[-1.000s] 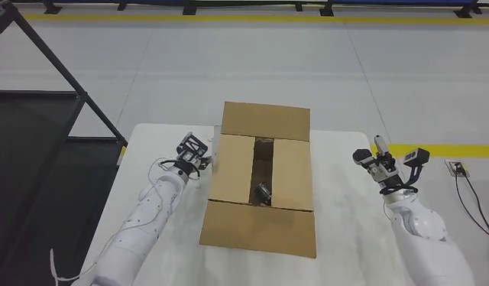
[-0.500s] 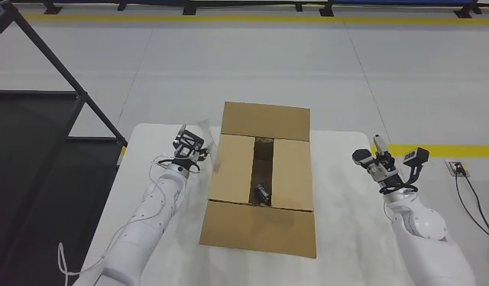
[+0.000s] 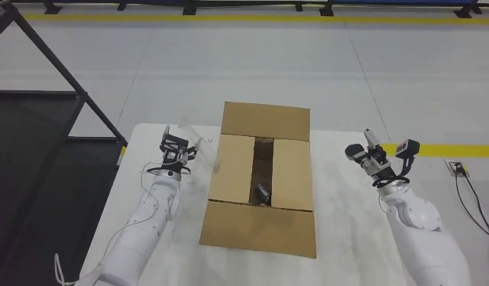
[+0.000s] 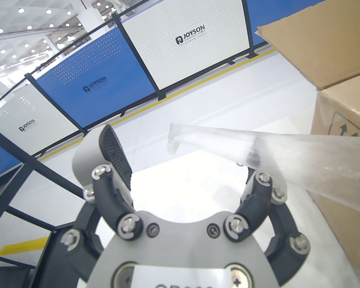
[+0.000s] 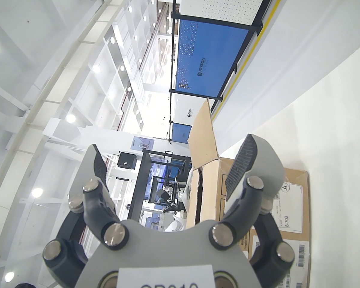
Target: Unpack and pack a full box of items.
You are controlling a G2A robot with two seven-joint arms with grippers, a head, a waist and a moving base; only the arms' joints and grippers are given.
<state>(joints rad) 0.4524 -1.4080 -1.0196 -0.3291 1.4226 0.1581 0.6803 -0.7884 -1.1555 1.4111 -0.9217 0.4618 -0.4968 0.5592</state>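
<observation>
Clinging to one finger of wide-open left gripper [image 4: 180, 145], clear tape [image 4: 288, 154], seemingly peeled to unseal box [image 3: 260, 232]; right gripper [image 5: 172, 143] likewise wide.

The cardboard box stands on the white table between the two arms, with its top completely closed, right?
Not completely closed. The cardboard box stands on the white table between the two arms, but its top is partly open: the top view shows a gap between the two inner flaps, a dark item showing through it, and the end flaps folded out.
</observation>
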